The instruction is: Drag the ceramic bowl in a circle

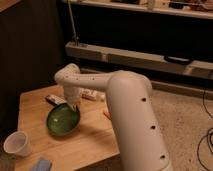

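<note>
my gripper [75, 106] is pinched shut on the rim of the ceramic bowl [61, 121], so i judge the circle underway, not finished.

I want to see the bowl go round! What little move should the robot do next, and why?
Probably slide the green bowl a little along a curve, toward the middle of the table. The pincer is shut on the bowl's right rim, so it can pull it, and the white cup stands off the bowl's other side.
</note>
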You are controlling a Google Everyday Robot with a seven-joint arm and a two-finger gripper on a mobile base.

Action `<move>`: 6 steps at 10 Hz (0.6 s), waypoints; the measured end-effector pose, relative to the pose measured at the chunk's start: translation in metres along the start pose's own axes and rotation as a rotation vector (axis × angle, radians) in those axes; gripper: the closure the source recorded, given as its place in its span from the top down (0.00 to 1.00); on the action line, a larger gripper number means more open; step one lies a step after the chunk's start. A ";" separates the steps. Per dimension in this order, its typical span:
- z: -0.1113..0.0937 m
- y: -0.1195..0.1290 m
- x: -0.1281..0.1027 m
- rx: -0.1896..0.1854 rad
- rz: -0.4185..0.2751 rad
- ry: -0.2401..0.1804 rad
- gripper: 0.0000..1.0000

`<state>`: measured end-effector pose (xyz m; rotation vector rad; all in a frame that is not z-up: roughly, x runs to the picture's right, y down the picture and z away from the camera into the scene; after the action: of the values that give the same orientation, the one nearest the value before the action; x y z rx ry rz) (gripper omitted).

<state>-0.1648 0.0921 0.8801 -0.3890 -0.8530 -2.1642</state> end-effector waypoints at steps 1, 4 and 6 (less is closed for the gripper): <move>-0.007 0.023 0.000 -0.036 0.027 0.004 0.18; -0.025 0.092 -0.042 -0.138 0.124 -0.027 0.18; -0.035 0.112 -0.079 -0.160 0.160 -0.056 0.18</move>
<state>-0.0285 0.0563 0.8645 -0.5811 -0.6576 -2.0859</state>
